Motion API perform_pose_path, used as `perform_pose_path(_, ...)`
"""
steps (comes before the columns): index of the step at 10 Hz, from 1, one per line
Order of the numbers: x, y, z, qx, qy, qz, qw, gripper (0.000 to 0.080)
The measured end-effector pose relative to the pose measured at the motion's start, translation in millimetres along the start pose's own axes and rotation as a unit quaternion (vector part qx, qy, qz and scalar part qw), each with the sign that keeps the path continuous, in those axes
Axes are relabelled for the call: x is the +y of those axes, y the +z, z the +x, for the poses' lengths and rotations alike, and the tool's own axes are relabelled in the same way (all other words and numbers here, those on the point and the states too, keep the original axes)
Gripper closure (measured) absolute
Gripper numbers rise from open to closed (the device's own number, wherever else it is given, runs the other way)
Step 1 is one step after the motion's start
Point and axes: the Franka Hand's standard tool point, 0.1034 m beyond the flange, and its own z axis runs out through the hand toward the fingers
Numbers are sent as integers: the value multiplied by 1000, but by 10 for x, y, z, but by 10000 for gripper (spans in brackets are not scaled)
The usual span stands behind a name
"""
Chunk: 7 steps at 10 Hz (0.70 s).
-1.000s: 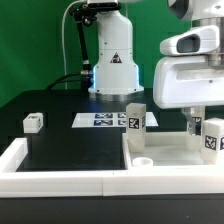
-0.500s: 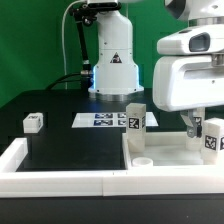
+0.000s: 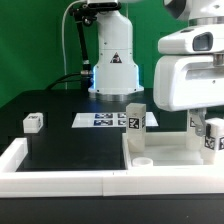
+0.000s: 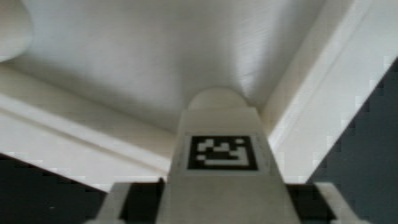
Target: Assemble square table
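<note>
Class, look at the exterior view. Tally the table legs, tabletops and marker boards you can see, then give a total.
table legs: 4
square tabletop: 1
marker board: 1
Total: 6

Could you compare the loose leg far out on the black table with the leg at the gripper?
The loose leg lies alone on the black table, at the exterior view's left; the leg at the gripper stands upright over the square tabletop. The first is untouched; the second sits between the gripper fingers. Both are white with black-and-white tags.
</note>
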Motion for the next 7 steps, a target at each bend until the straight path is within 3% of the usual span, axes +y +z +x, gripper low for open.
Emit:
perform_pose_path(4,0,1,0,0,77,0,997,509)
perform_pose_path(7,-16,5,4,1,243,1,970,509)
